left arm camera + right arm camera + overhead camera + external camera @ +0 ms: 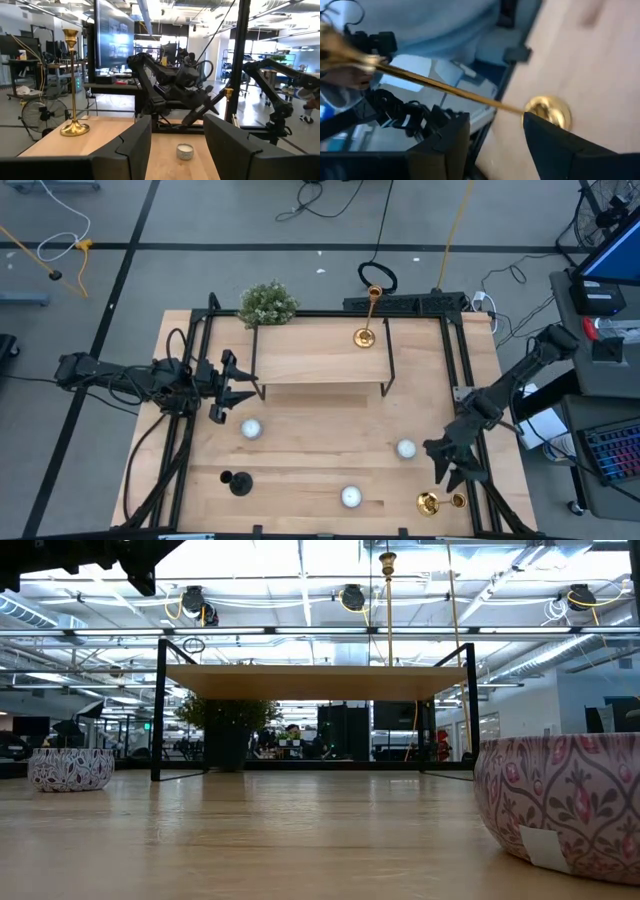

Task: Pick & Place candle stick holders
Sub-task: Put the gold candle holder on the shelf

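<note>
One gold candlestick (365,332) stands on its base on the raised wooden shelf (310,360); it also shows in the left wrist view (74,85) and the low view (388,600). A second gold candlestick (430,502) is at the table's near right corner, its stem (445,89) slanting toward the right edge. My right gripper (450,477) is open just above it, and the stem crosses beyond the fingertips (492,117). A black candlestick (237,480) is at the near left. My left gripper (225,395) is open and empty beside the shelf's left end (172,145). My right gripper is open and comes at the gold candlestick slanting down from the far side. The round base (547,111) shows right beyond one fingertip (540,125). I cannot tell whether the finger touches it.
Three white round tins stand on the table (250,429) (405,448) (350,497). A bushy green plant (268,303) stands at the far left behind the shelf. Black frame rails (465,380) run along the table's sides.
</note>
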Tool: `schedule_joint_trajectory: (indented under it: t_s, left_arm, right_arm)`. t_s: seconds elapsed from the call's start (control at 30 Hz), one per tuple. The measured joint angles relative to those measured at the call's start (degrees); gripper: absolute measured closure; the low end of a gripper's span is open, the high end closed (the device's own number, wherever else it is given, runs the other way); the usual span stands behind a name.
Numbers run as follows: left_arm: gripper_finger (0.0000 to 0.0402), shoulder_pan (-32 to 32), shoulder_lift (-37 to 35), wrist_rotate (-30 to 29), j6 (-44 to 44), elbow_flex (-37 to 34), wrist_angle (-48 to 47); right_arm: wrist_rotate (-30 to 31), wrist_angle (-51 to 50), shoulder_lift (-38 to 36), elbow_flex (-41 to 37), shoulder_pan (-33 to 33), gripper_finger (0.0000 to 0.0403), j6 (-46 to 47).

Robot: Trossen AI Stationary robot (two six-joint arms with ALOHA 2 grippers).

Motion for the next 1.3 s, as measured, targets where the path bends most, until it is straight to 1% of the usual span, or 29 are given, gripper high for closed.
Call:
schedule_joint_trajectory:
  t_s: [0.07,0.17,0.23,0.3,0.43,0.53,0.63,0.9,1.03,1.2,1.3]
  left_arm:
    - [0.0218,0.0,0.0,0.0,0.0,0.0,0.0]
    - [0.0218,0.0,0.0,0.0,0.2,0.0,0.0]
    - [0.0218,0.0,0.0,0.0,0.2,0.0,0.0]
    - [0.0218,0.0,0.0,0.0,0.2,0.0,0.0]
    - [0.0218,0.0,0.0,-0.1,0.1,0.0,0.0]
    - [0.0218,0.0,0.0,-0.1,0.1,0.0,0.0]
    - [0.0218,0.0,0.0,-0.1,0.0,0.0,0.1]
    - [0.0218,0.0,0.0,-0.1,0.0,0.0,0.2]
    - [0.0218,0.0,0.0,-0.2,0.0,0.0,0.3]
    - [0.0218,0.0,0.0,-0.8,0.0,0.0,0.3]
    - [0.0218,0.0,0.0,-1.7,0.0,0.0,0.4]
  right_arm:
    - [2.9,4.4,0.0,-1.2,2.8,0.0232,-0.5]
    - [4.8,8.8,0.0,-3.1,7.2,0.0245,-0.5]
    - [6.6,9.8,0.0,-3.7,9.9,0.0255,-0.5]
    - [9.8,10.1,0.0,-4.3,12.2,0.0264,-0.5]
    - [17.0,14.2,0.0,-6.0,14.7,0.0276,-0.8]
    - [20.7,17.1,0.0,-7.6,15.3,0.028,-0.9]
    - [21.2,19.8,0.1,-8.6,15.5,0.028,-2.1]
    - [21.3,26.1,1.6,-9.2,17.2,0.028,-9.4]
    - [22.6,30.2,4.9,-9.2,17.3,0.028,-10.2]
    - [25.4,35.4,10.0,-9.2,17.3,0.028,-14.2]
    - [25.8,38.9,12.7,-9.2,17.3,0.028,-15.8]
